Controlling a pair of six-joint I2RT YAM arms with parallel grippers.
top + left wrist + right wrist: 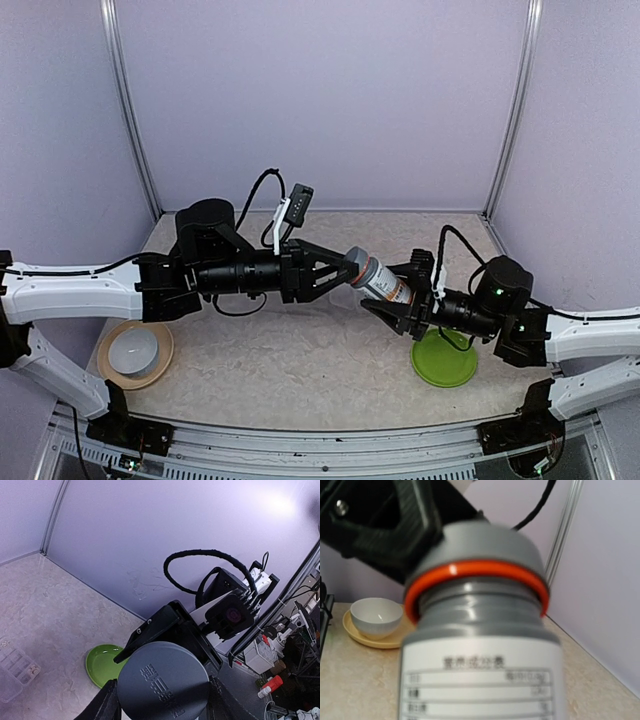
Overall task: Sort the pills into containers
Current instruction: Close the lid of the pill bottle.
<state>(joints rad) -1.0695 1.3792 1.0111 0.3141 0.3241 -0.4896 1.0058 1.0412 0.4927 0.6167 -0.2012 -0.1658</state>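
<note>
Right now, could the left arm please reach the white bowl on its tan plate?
Probably not yet: nothing stands over the bowl, but the left pincer is clamped on the gray cap, with the right pincer holding the bottle.

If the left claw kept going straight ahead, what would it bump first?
The gray cap, which the left gripper grips. Behind it come the bottle and the right gripper holding it.

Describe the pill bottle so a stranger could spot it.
Look above the table's middle, where both arms meet. The bottle is held tilted between the left claw and right claw; it alone has a gray cap, orange ring and white label.
</note>
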